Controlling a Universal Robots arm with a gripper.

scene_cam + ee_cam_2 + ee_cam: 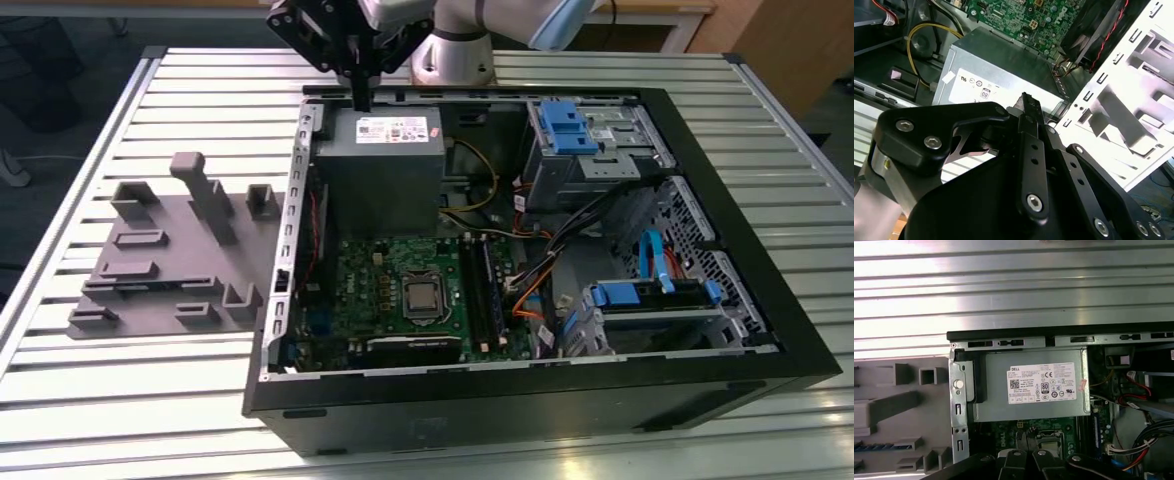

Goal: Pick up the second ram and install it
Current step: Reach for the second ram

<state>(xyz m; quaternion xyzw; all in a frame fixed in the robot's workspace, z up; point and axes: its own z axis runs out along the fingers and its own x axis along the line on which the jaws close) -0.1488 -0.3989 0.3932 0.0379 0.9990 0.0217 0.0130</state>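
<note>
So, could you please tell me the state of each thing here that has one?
Black computer case: lying on its side, open, side panel off.
Grey box-shaped power supply: mounted inside the case.
Grey plastic fixture: flat on the slatted metal table, beside the case.
Black gripper: hovering above the power supply.

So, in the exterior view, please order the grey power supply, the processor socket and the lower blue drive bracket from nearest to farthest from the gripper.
1. Grey power supply, just below the gripper.
2. Processor socket, middle of the motherboard.
3. Lower blue drive bracket, toward the exterior view's right.
</note>
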